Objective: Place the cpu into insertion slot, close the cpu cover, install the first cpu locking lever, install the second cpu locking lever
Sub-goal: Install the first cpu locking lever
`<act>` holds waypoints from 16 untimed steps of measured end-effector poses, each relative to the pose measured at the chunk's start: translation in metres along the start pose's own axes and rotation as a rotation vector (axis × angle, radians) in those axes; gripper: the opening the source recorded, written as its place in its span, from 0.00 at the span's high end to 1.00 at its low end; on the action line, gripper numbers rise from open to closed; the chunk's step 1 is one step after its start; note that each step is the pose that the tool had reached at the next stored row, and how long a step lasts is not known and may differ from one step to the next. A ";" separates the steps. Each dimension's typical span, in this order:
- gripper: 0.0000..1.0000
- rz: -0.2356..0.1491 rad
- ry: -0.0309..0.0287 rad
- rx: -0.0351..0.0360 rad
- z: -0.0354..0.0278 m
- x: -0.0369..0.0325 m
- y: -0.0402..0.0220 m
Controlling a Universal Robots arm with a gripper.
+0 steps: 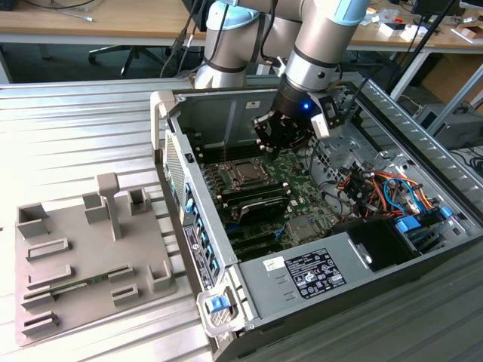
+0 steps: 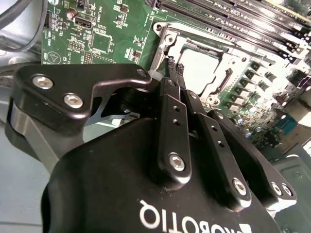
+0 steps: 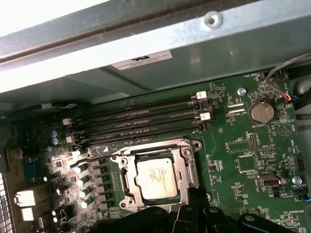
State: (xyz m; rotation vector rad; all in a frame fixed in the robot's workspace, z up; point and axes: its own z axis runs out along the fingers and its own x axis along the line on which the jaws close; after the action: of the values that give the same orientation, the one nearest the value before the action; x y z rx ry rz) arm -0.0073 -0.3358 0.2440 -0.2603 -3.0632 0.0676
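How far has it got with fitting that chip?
The small silver-grey square chip already sits on the green motherboard, and the thin silvery metal cover frame looks closed over it. The black pincer is at the frame's edge. Left: the two locking levers, which I cannot see latched.

my outside camera sits high and well back, looking down at a slant into the open computer case [image 1: 215, 121]. my two wrist cameras ride on the arm [image 1: 317, 45] and sit much nearer. the first wrist view looks down on the green board [image 3: 243, 145]. the second wrist view peeks past the gripper [image 2: 174, 65] at that same board. both wrist views share the chip [image 3: 155, 177], and my outside camera sees it too.
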 end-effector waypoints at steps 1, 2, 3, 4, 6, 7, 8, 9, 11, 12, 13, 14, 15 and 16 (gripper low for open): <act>0.89 -0.007 -0.0003 0.0004 0.0000 0.0000 0.0000; 0.89 -0.013 -0.0007 0.0008 0.0000 0.0000 0.0000; 0.89 -0.020 -0.0010 0.0012 0.0000 0.0000 0.0000; 0.89 -0.027 -0.0013 0.0016 0.0000 0.0000 0.0000; 0.89 -0.041 -0.0020 0.0025 0.0000 0.0000 0.0000; 0.89 -0.047 -0.0023 0.0029 0.0000 0.0000 0.0000; 0.89 -0.056 -0.0028 0.0034 0.0000 0.0000 0.0000; 0.89 -0.066 -0.0032 0.0040 0.0000 0.0000 0.0000; 0.89 -0.083 -0.0041 0.0050 0.0000 0.0000 0.0000; 0.89 -0.088 -0.0043 0.0051 0.0000 0.0000 0.0000; 0.89 -0.093 -0.0045 0.0054 0.0000 0.0000 0.0000; 0.89 -0.101 -0.0049 0.0057 0.0000 0.0000 0.0000; 0.89 -0.105 -0.0051 0.0059 0.0000 0.0000 0.0000; 0.89 -0.110 -0.0053 0.0060 0.0000 0.0000 0.0000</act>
State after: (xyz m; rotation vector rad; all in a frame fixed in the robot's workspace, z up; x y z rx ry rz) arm -0.0073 -0.3357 0.2440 -0.0918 -3.0752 0.0719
